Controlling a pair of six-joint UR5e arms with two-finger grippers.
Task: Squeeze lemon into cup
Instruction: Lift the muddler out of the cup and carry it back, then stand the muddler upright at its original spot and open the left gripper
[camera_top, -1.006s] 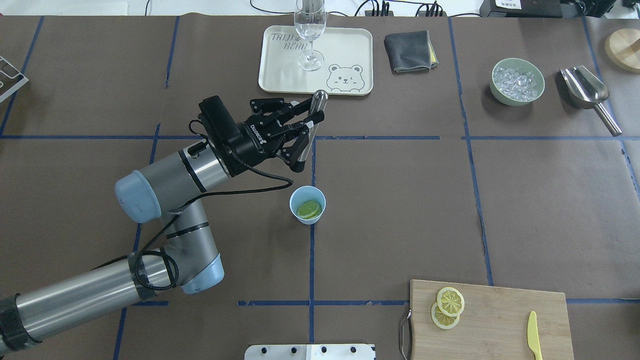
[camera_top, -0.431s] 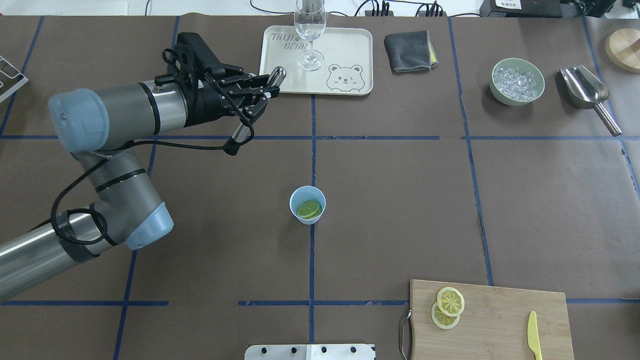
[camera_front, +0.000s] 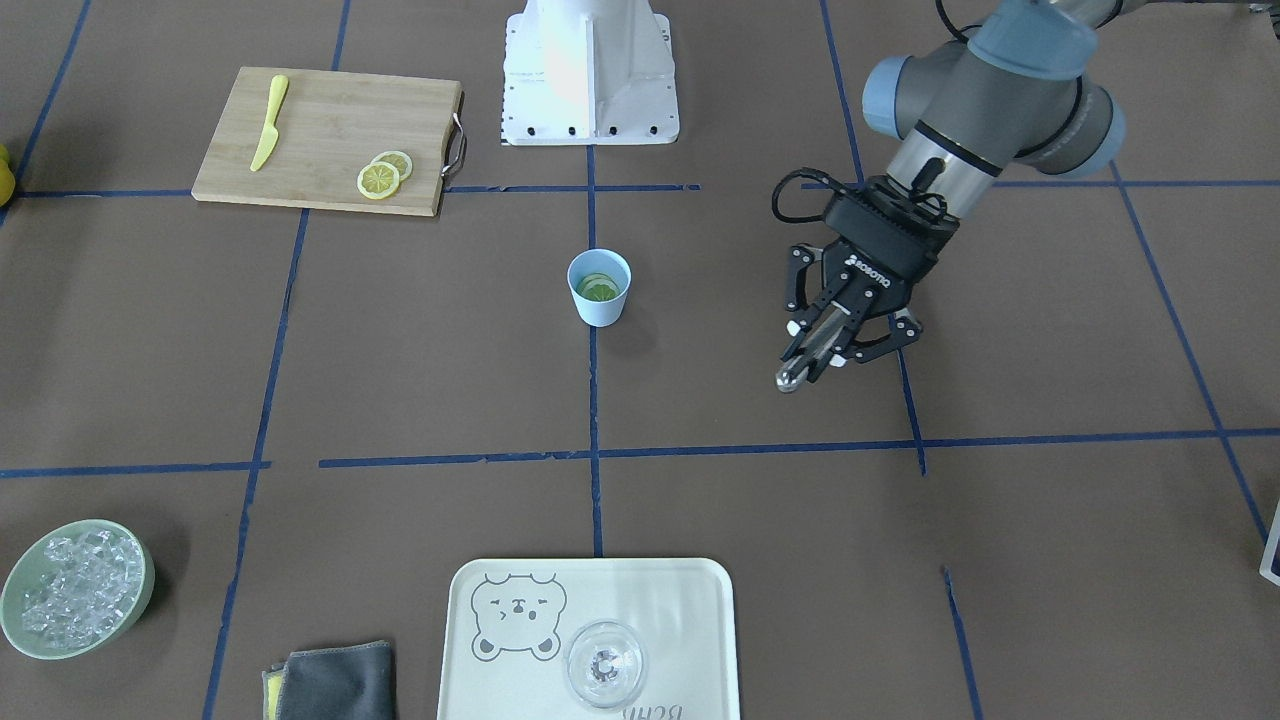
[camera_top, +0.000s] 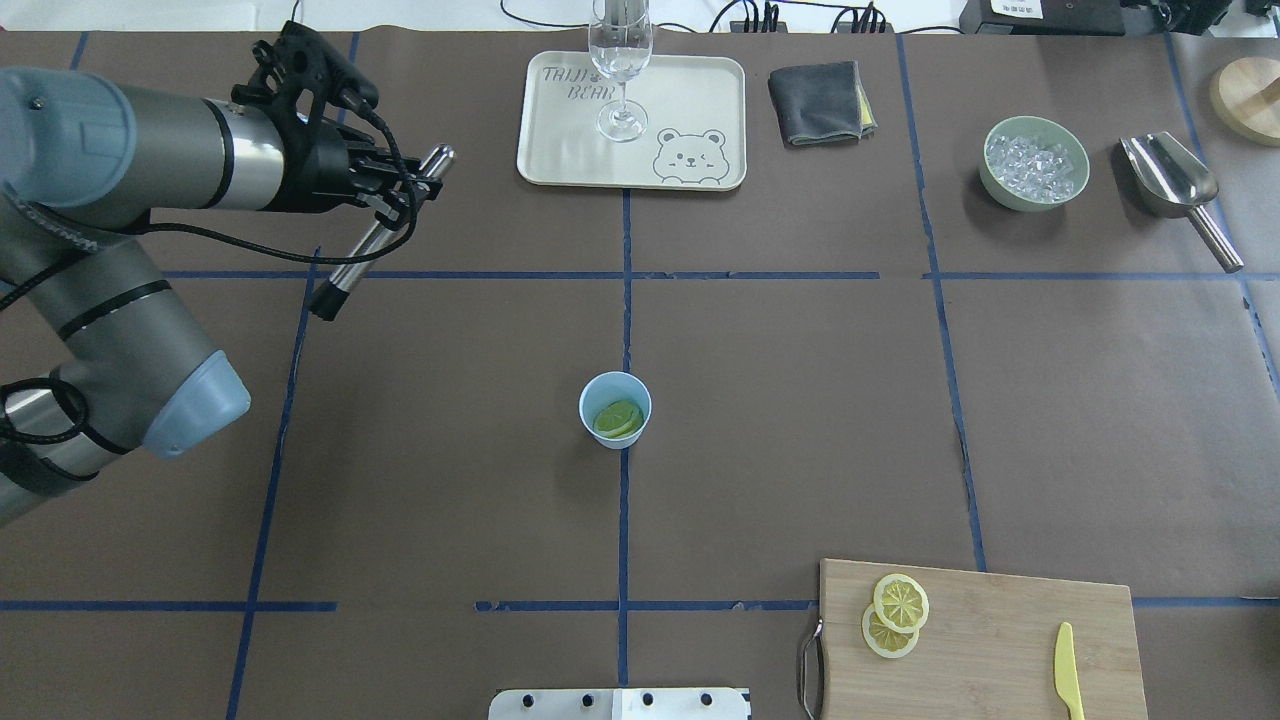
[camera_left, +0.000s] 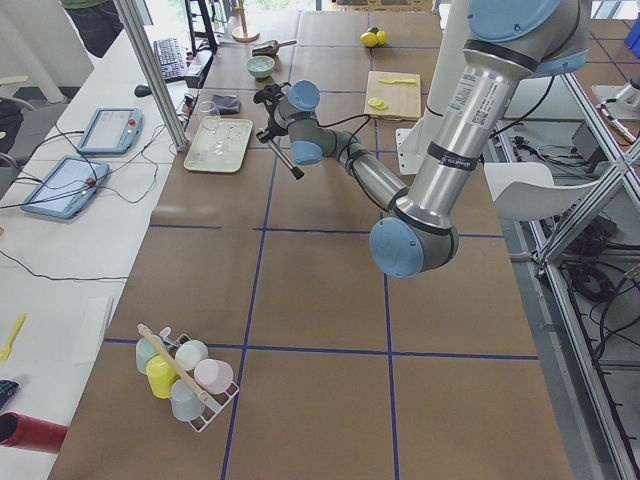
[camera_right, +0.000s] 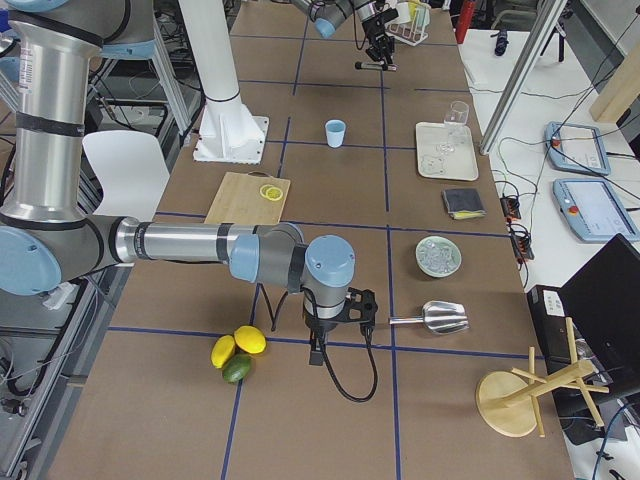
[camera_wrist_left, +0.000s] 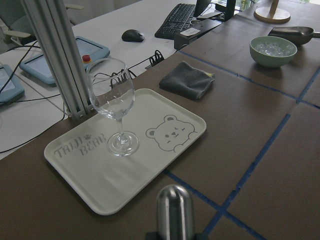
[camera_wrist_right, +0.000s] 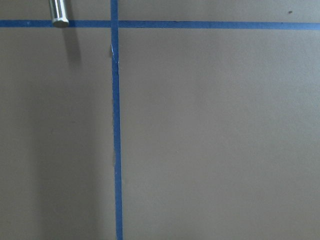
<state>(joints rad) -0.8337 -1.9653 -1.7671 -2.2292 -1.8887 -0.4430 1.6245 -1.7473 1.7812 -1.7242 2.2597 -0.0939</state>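
Observation:
The light-blue cup (camera_top: 615, 408) stands upright at the table's middle with lemon slices (camera_top: 617, 419) lying inside; it also shows in the front-facing view (camera_front: 599, 290). Two more lemon slices (camera_top: 895, 615) overlap on the cutting board (camera_top: 1000, 640). My left gripper (camera_top: 400, 195) is at the far left, well away from the cup, shut on a steel rod (camera_top: 350, 270) that slants down toward the table. My right gripper (camera_right: 325, 340) shows only in the exterior right view, low over the table near the scoop; it is open.
A tray (camera_top: 690, 100) with a wine glass (camera_top: 621, 60) is at the far middle, a grey cloth (camera_top: 818, 102) beside it. A green bowl (camera_top: 1034, 204) of ice and a metal scoop (camera_top: 1170, 175) are far right. A yellow knife (camera_top: 1067, 665) lies on the board.
My left arm has swung left and away from the cup, carrying the steel rod from near the tray's front edge to the far left. The cup and slices have not moved.

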